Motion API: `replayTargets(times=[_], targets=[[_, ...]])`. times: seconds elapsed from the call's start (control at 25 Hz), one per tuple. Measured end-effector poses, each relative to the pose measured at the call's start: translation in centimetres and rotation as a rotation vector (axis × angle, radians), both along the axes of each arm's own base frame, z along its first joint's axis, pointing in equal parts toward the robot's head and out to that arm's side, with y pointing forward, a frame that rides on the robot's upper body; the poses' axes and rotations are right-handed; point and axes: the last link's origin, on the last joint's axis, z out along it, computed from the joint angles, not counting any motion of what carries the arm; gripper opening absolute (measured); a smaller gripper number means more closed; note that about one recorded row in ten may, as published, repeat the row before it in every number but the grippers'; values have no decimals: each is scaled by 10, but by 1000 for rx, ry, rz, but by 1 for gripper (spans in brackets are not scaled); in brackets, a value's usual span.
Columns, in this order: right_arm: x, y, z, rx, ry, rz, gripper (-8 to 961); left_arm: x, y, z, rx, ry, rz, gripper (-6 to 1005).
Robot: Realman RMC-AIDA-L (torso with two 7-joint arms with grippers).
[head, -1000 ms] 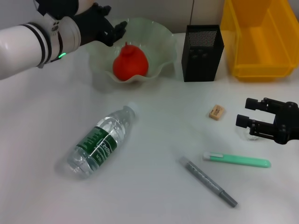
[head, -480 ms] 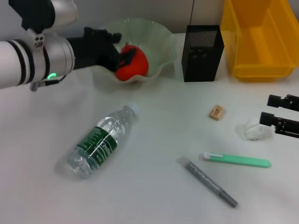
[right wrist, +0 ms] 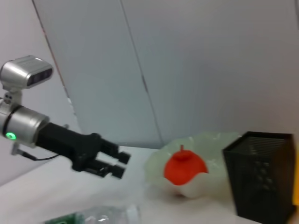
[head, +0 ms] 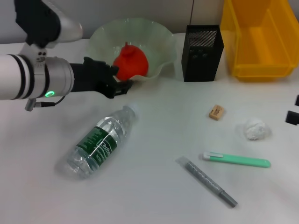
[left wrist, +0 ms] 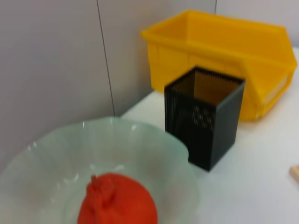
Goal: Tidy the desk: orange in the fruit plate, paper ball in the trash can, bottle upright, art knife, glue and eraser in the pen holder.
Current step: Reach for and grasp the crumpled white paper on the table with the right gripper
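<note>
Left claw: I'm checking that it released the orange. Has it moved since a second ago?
Yes. The left claw has backed out of the fruit plate toward the bottle, leaving the orange inside.

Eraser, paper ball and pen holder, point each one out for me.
eraser (head: 216, 112), head view, middle of its tan top face
paper ball (head: 254, 129), head view, centre of the white wad
pen holder (head: 202, 59), head view, front mesh wall

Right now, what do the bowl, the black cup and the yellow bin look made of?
Bowl: pale green translucent glass by the look, glossy with a ruffled rim; could be moulded plastic. Black cup: metal mesh, matte; fine perforations let light through the walls. Yellow bin: opaque plastic, smooth with a slight sheen and thick moulded sloping walls.
</note>
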Motion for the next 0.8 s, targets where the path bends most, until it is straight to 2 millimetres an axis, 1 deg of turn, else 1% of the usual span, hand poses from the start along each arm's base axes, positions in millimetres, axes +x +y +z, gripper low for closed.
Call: replayTargets(times=[0.16,0.28,0.36,0.44,0.48,0.6,0.64,0.68,0.8], targets=[[3,-3,10,26,-14,-18,705,5,-3,-6,-28,70,0,509],[4,-4,11,27,-17,-22,705,9,-3,-4,-19,57,-3,509],[4,-4,10,18,-18,-26,705,8,-3,-3,-15,49,0,508],[3,-1,13,-8,-24,-56,705,6,-2,3,12,19,8,508],[3,-1,13,-8,-24,-56,704,6,-2,3,12,19,8,508],[-1,8,22,-47,-53,-117,704,8,-3,8,31,22,-22,508],[-8,18,27,-96,-102,-164,704,9,-3,9,38,21,-32,508],[-8,18,27,-96,-102,-164,704,10,-3,10,41,18,-36,508],[-23,35,30,-183,-184,-245,704,14,-3,10,45,-5,-39,507]])
